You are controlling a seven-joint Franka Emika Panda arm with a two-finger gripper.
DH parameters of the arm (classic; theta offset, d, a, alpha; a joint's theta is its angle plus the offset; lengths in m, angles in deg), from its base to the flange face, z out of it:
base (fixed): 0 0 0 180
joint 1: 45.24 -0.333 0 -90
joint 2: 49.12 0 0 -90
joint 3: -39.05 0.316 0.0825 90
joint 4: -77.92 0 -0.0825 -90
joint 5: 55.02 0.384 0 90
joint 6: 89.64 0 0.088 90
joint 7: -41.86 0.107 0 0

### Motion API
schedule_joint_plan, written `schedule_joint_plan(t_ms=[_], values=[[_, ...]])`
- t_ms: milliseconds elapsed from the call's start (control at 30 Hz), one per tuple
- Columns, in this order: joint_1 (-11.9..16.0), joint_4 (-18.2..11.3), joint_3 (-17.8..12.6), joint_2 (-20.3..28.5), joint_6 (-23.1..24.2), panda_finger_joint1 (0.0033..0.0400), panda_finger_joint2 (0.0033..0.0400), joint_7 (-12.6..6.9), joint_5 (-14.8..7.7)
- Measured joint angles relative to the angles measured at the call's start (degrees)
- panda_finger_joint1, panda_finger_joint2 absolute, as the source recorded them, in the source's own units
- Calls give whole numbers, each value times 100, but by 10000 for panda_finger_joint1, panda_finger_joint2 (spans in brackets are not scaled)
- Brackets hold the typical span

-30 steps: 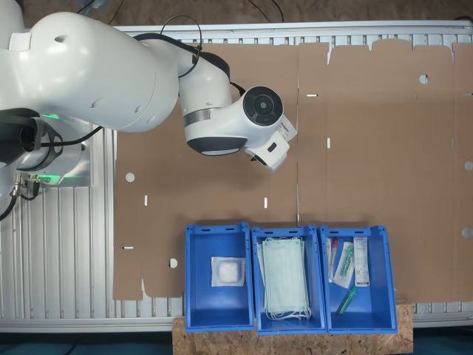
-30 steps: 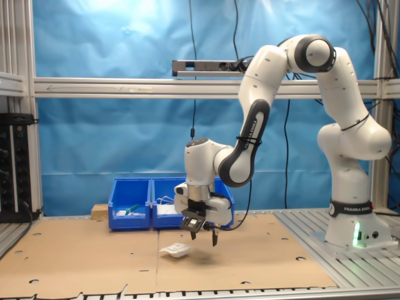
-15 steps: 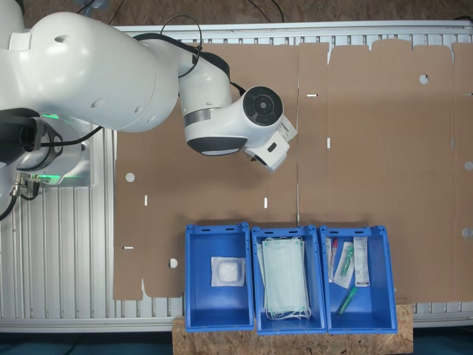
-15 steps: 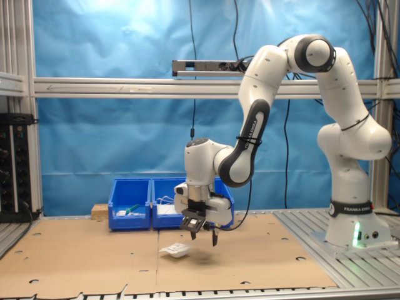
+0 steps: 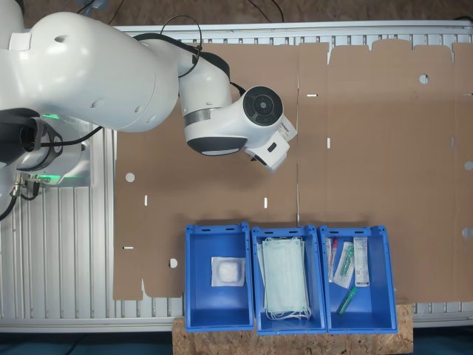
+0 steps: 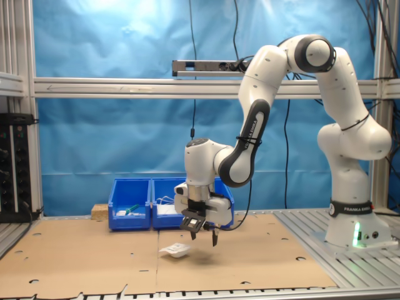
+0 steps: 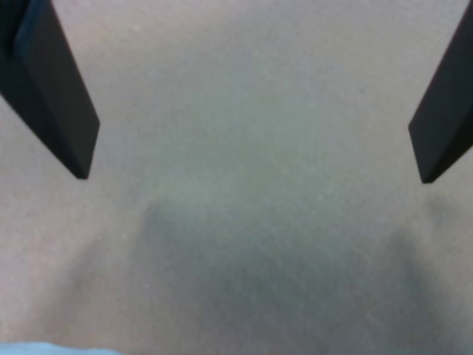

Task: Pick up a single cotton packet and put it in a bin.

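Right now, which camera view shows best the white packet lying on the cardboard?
The second exterior view: the white packet lies in plain sight on the cardboard, beside the open end effector. In the first exterior view the arm covers that spot.

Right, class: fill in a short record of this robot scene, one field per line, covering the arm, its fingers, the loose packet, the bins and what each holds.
Arm: white, bent low over the cardboard sheet
Gripper: fingers spread apart, nothing between them
Loose packet: white, lying on the cardboard beside the gripper, not touched
Bins: three blue ones in a row
First bin: one white cotton packet
Middle bin: pale green face masks
Third bin: long narrow packets
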Motion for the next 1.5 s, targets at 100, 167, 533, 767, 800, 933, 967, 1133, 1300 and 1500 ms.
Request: schedule_joint_plan(t_ms=[100,167,533,767,800,933,967,1133,1300,1500], values=[[0,0,0,0,0,400,400,0,0],[0,0,-1,0,0,400,400,0,0],[0,0,-24,0,0,400,400,0,0],[0,0,-39,0,0,400,400,0,0],[0,0,-40,0,0,400,400,0,0],[0,0,-46,1,0,400,400,0,0],[0,0,-47,4,0,400,400,0,0],[0,0,-49,46,0,400,400,0,0],[-3,-1,-51,156,0,400,400,0,0],[-39,-1,-62,315,-11,400,400,0,0]])
